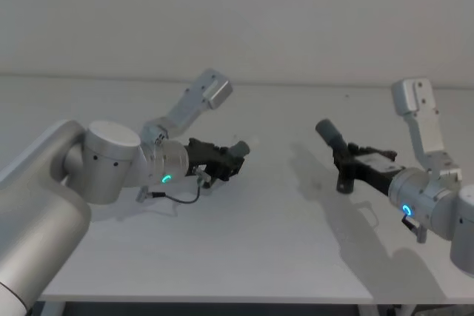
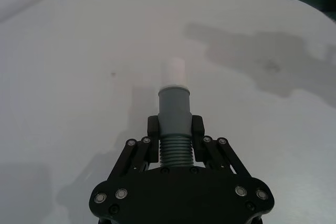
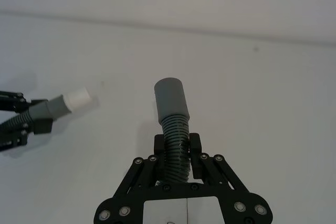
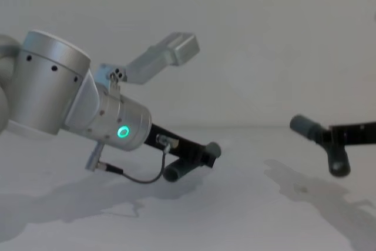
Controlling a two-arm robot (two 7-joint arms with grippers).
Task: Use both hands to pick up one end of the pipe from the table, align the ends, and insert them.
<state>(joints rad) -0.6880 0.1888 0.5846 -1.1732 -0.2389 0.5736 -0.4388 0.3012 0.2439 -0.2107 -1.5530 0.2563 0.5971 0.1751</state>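
A white tabletop (image 1: 244, 257) lies under two silver robot arms, each holding one half of a dark-grey ribbed pipe. The left hand (image 1: 235, 155) is clamped narrowly on the white-tipped pipe piece (image 2: 174, 109). Its fingers (image 2: 152, 127) press the rear of the smooth grey cuff, where it meets the ribs, and the white tip (image 2: 174, 72) juts forward past that cuff. From the head camera the tip is nearly lost against the white surface, and in the chest view it cannot be made out. The chest view does show the piece's bent rear end (image 4: 174, 173) hanging below the hand; whether that end touches the tabletop is hard to tell. In the left wrist view the rear end is hidden under the hand. Well apart from the white-tipped pipe piece, on the robot's right of it, the right hand (image 1: 348, 159) is closed on the plain-cuffed pipe piece (image 3: 176, 129), gripping its ribs. Its open cuff (image 3: 169, 97) angles up toward the white-tipped piece, and its other end (image 4: 339, 164) droops below the fingers, clear of the tabletop. The two ends face each other across a gap, not touching. The chest view cuts off the right arm at its edge. Behind the white-tipped piece, the left arm (image 1: 111, 164) carries a green ring light (image 4: 123, 131), with a thin black cable (image 4: 147, 181) looping beneath.
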